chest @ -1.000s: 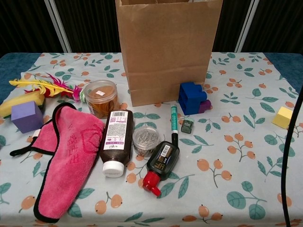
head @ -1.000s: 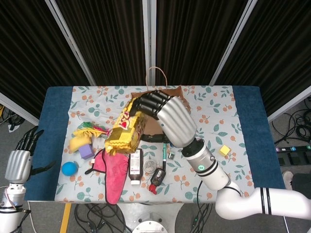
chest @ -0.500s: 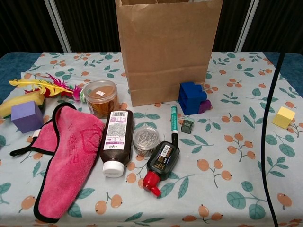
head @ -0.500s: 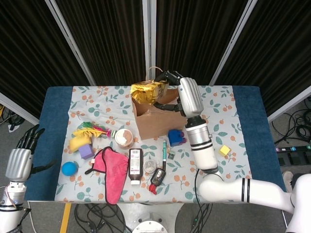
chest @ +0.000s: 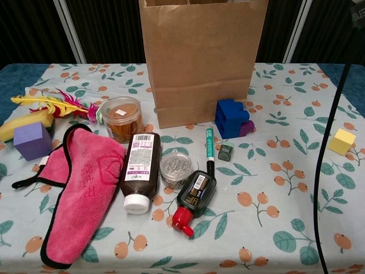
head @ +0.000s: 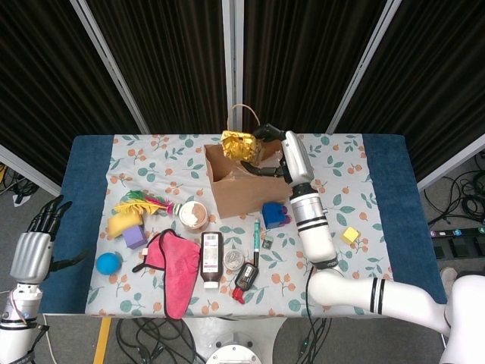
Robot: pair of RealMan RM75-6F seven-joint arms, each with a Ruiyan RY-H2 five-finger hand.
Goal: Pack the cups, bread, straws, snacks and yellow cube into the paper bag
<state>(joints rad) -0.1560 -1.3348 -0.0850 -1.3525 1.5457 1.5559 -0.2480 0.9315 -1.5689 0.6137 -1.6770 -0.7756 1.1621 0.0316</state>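
Observation:
The brown paper bag (head: 244, 193) (chest: 202, 63) stands upright at the table's middle back, mouth open. My right hand (head: 282, 149) is over that mouth and grips a crinkled yellow snack bag (head: 239, 144), which hangs at the bag's back rim. The yellow cube (head: 350, 235) (chest: 341, 141) lies on the cloth to the right. A clear cup of brown snacks (head: 193, 215) (chest: 121, 119) stands left of the bag. My left hand (head: 32, 254) hovers off the table's left edge, fingers apart and empty. The chest view shows neither hand.
In front of the bag lie a blue block (chest: 231, 118), a green pen (chest: 209, 144), a brown bottle (chest: 139, 170), a tin of clips (chest: 175, 169), a red-capped black bottle (chest: 194, 200) and a pink cloth (chest: 80, 188). A purple cube (chest: 31, 140) and feathers (chest: 54, 104) sit far left.
My right hand has carried the yellow snack bag from close to the camera, over the table's left middle, back and down to the paper bag's mouth. The left hand has barely moved.

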